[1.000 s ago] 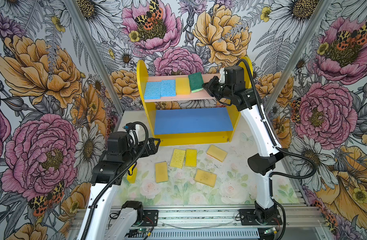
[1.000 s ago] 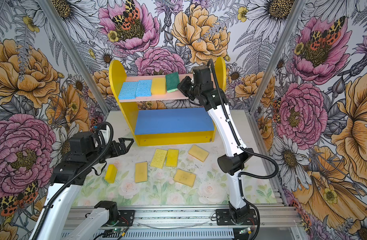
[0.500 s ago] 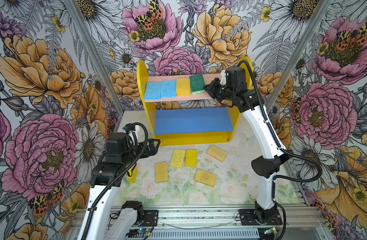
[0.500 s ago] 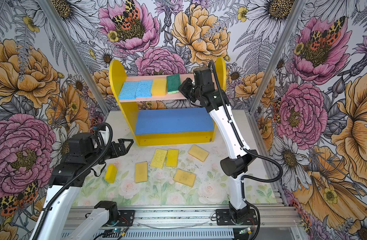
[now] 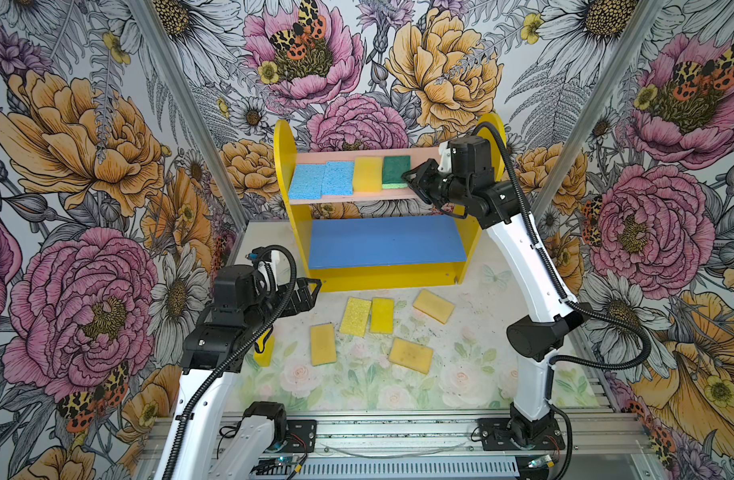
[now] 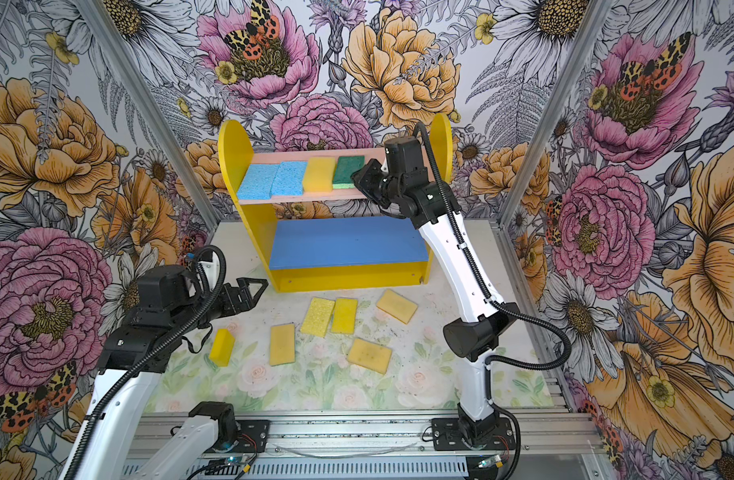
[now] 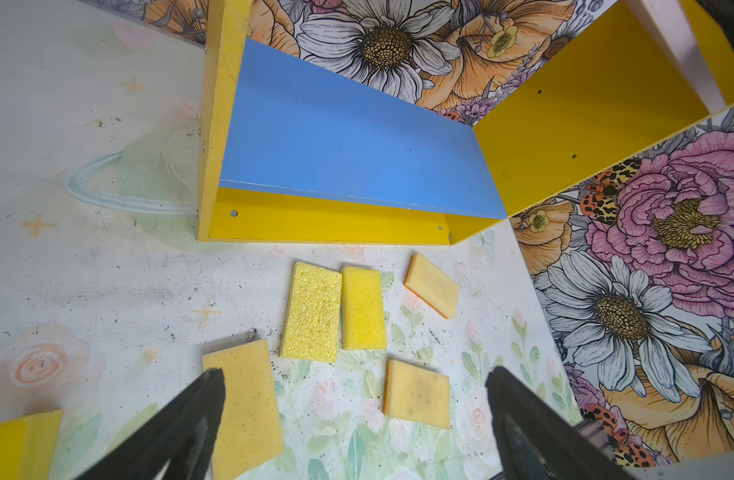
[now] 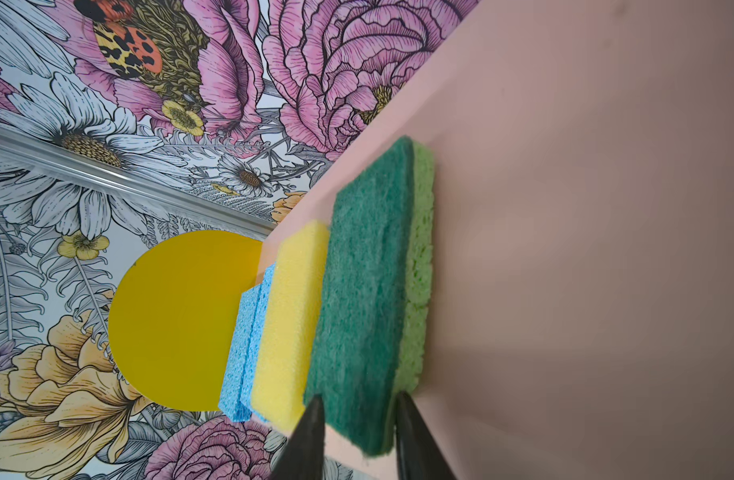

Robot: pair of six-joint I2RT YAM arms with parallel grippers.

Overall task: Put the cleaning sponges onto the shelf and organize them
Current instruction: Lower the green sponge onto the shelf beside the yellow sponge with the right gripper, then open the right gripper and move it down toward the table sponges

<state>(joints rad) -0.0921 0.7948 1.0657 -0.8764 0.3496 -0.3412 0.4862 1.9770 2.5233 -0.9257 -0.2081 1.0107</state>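
Observation:
The shelf [image 5: 284, 166] [image 6: 232, 166] stands at the back. On its pink upper board lie two blue sponges [image 5: 306, 181] [image 5: 337, 178], a yellow sponge [image 5: 368, 174] and a green sponge [image 5: 395, 171] [image 8: 365, 291] in a row. My right gripper [image 5: 413, 183] [image 8: 359, 405] is at the green sponge's near end. Its jaws are parted, one finger on each side of the sponge, which rests flat on the board. My left gripper [image 5: 311, 291] [image 7: 355, 399] hangs wide open and holds nothing, high over the table left of the shelf. Several yellow and tan sponges [image 5: 355, 316] [image 7: 311, 311] lie on the table.
The blue lower board [image 5: 384, 241] [image 7: 348, 137] holds nothing. One yellow sponge [image 6: 222, 347] lies apart at the left, under my left arm. Floral walls close in the table [image 5: 473, 332] on three sides, and a metal rail [image 5: 398, 432] runs along the front.
The right gripper lowered the green sponge flat onto the pink board beside the yellow one, and its jaws have parted. The left arm has barely moved.

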